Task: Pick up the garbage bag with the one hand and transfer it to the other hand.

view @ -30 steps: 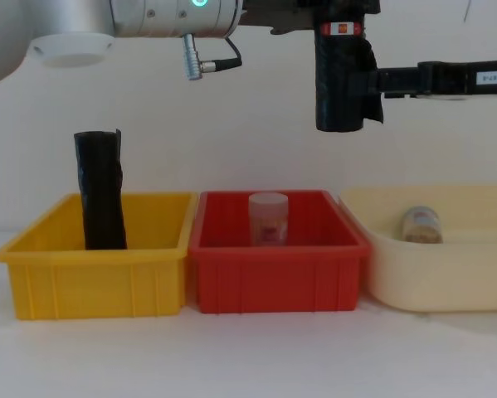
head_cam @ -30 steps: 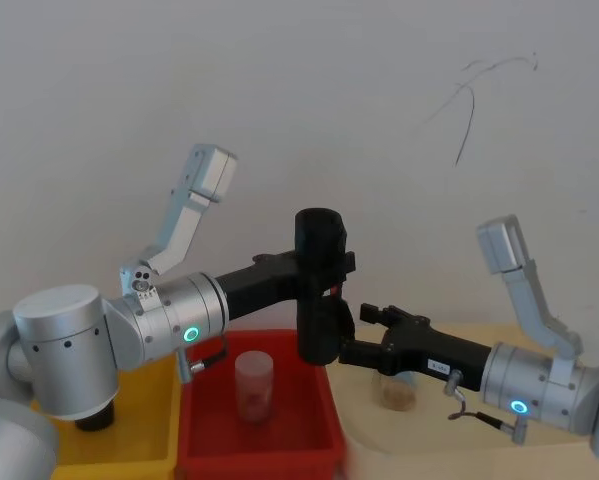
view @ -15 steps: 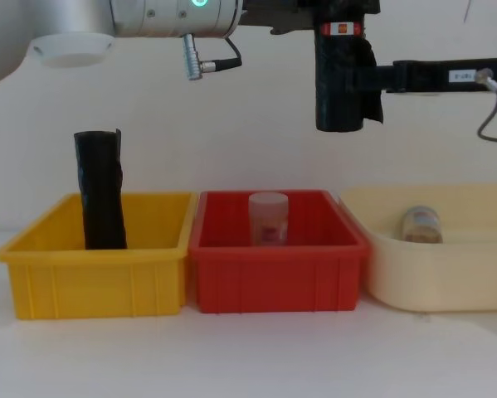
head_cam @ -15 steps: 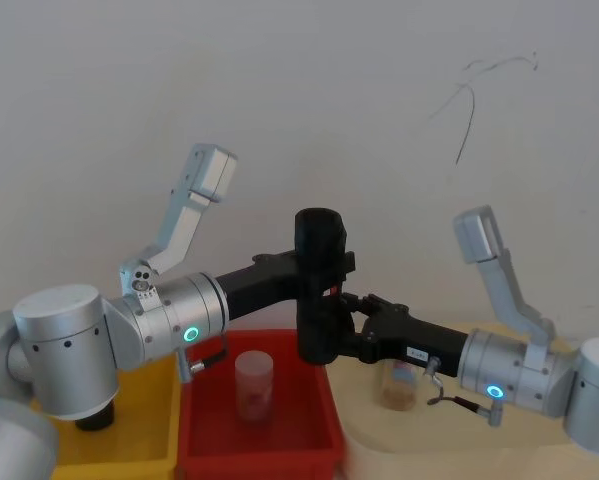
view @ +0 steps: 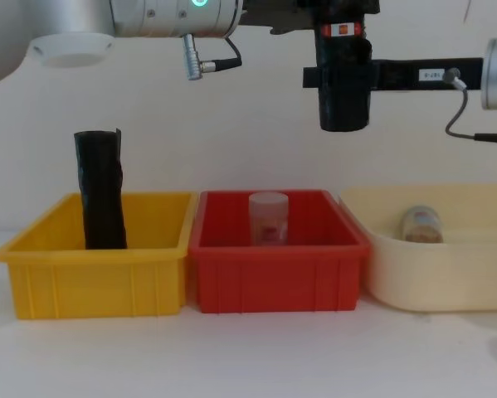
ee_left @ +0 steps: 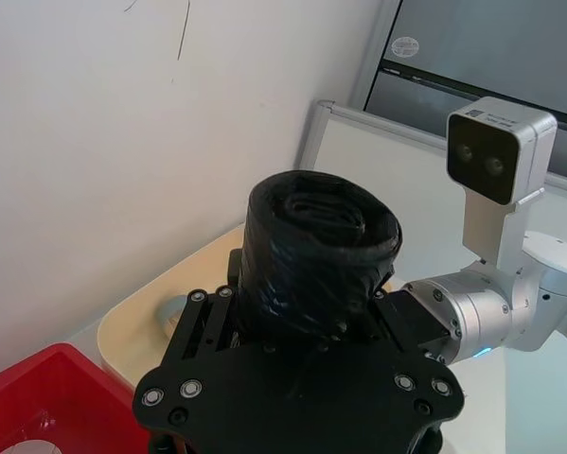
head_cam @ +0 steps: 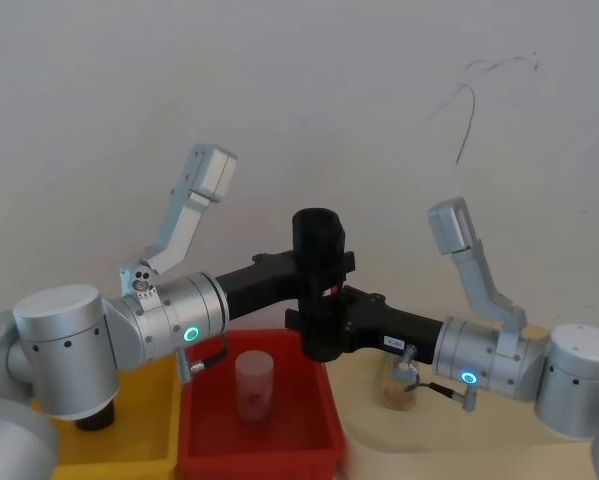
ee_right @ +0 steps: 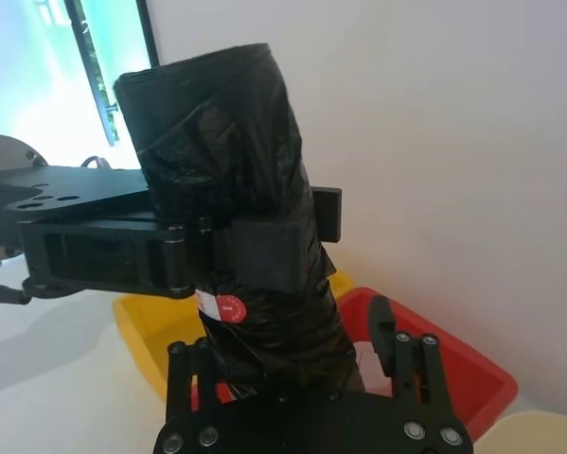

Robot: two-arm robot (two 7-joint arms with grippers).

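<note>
Upright above red bin: garbage bag, held mid-air, left gripper clamped across upper half near label band. Right gripper at lower half, fingers either side of roll; contact not discernible, bag bottom hiding fingertips.

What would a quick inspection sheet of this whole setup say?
Surface: white table bearing a yellow bin, red bin, cream tub.
Job's things: garbage bag held upright above the red bin.
Clutter: plain black roll in the yellow bin; clear jar in red; small jar in the tub.
Grippers: left gripper clamps the bag; right gripper straddles its lower part.
Cables: short leads at both wrists.
Surroundings: white wall.
</note>
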